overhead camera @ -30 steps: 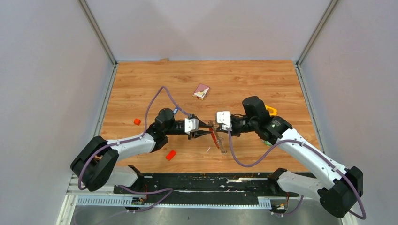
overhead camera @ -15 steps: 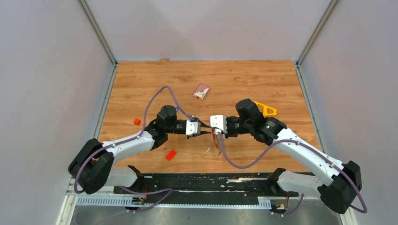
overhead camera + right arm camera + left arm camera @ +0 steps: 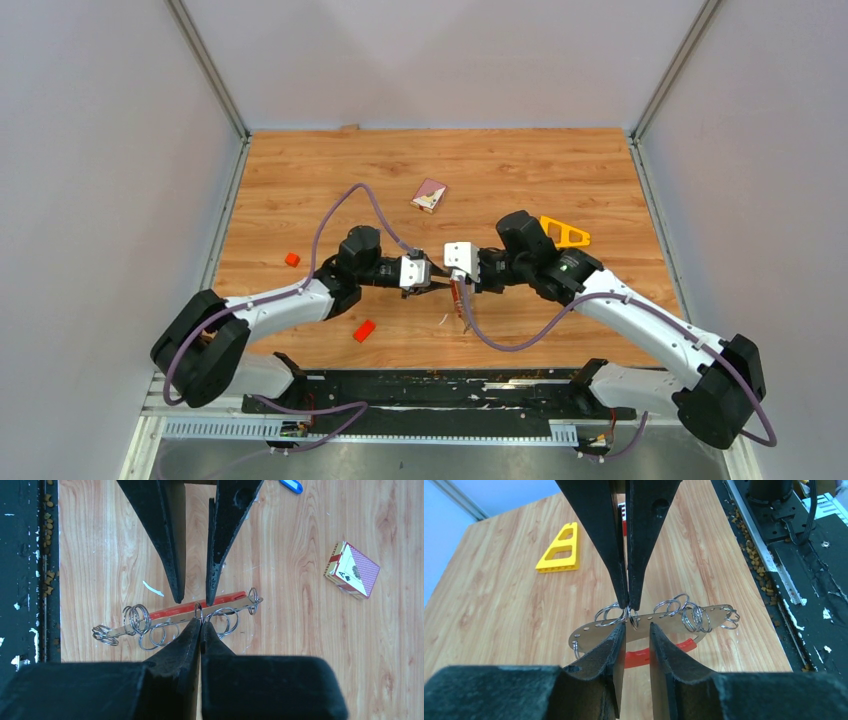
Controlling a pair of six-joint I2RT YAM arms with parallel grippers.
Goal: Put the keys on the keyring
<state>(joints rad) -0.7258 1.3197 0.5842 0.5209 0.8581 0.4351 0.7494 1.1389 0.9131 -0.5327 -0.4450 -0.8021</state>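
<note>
The keyring [image 3: 659,622] is a grey perforated strip carrying several wire rings, with a red curved strap [image 3: 644,656] beside it. My right gripper [image 3: 200,623] is shut on one small ring of the keyring [image 3: 165,619] near the strip's middle. My left gripper [image 3: 638,627] faces it tip to tip, open, its fingertips [image 3: 177,597] straddling that ring at the strip's edge, with nothing between them. From above, the two grippers [image 3: 440,284] [image 3: 458,283] meet at mid-table with the keyring [image 3: 461,303] under them. Of the keys, only a blue tag [image 3: 291,485] shows; the green and black ones are hidden.
A yellow triangular frame [image 3: 565,233] lies behind the right arm. A playing-card box [image 3: 429,195] sits behind the grippers. Two small orange-red blocks [image 3: 292,259] [image 3: 364,331] lie on the left. The black base rail [image 3: 430,385] runs along the near edge.
My right gripper has lowered the keyring a little at the left gripper's tips. This uncovered more of the yellow frame. The left arm has shifted only slightly.
</note>
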